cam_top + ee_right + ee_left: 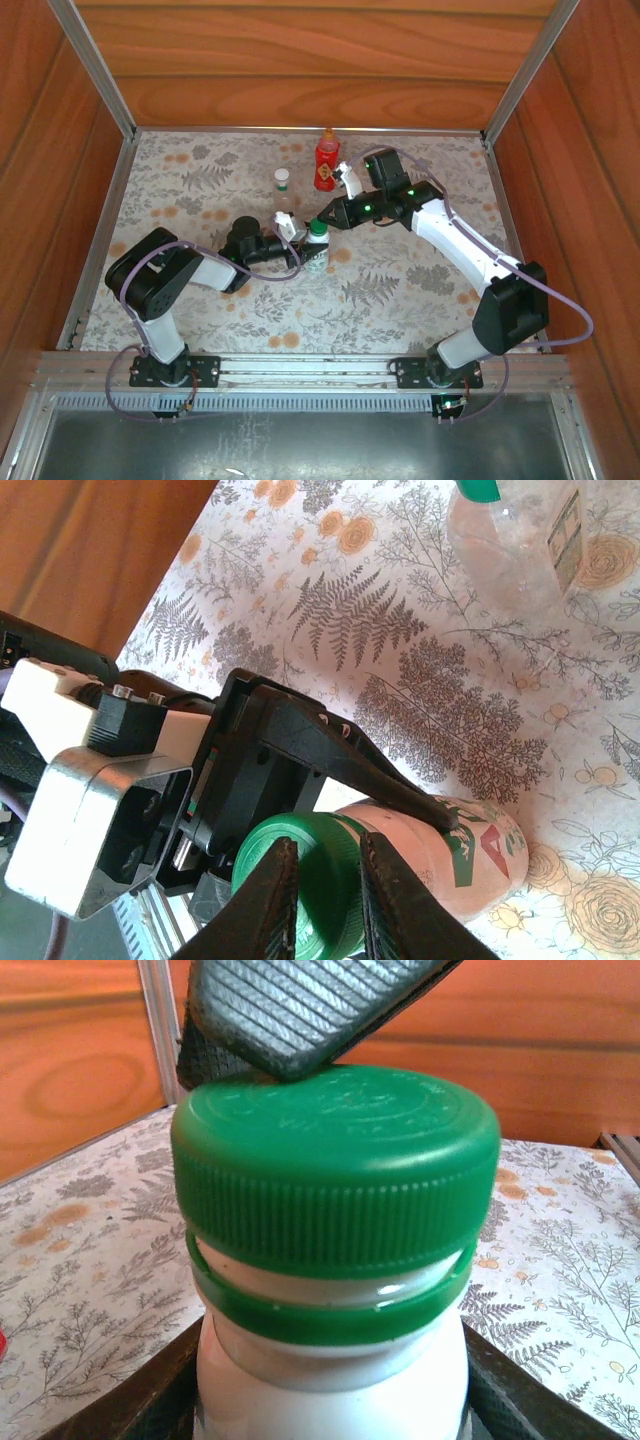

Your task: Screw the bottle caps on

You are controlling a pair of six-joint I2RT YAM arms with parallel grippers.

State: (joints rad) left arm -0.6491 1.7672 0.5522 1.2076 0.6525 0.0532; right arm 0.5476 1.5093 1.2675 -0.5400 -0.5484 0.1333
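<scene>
1. Being held at the centre of the top view: the white bottle (316, 258), its green cap (335, 1160) on the neck with a gap showing above the ring (330, 1315), so probably not yet screwed home.
2. Clamping the bottle's body from the left of that view: the left gripper (306, 250), pressed together on it, with dark fingers showing at both lower corners of the left wrist view.
3. Reaching in from the right: the right gripper (328, 845), jaws narrowly apart over the cap, one ribbed pad (300, 1010) lying at the cap's top rear edge. Not pinching the cap's sides, at most resting on it.
4. Doing this step well:
   - seating both pads on opposite sides of the cap's ribbed skirt, not on its top;
   - keeping the wrist in line with the neck, avoiding cross-threading;
   - pressing down lightly while turning;
   - keeping the left clamp firm, stopping the bottle from spinning along.
5. Standing apart, above centre in the top view: the red bottle (326, 165) and, lower left of it, the clear bottle (283, 195), both worth staying clear of while twisting.
</scene>
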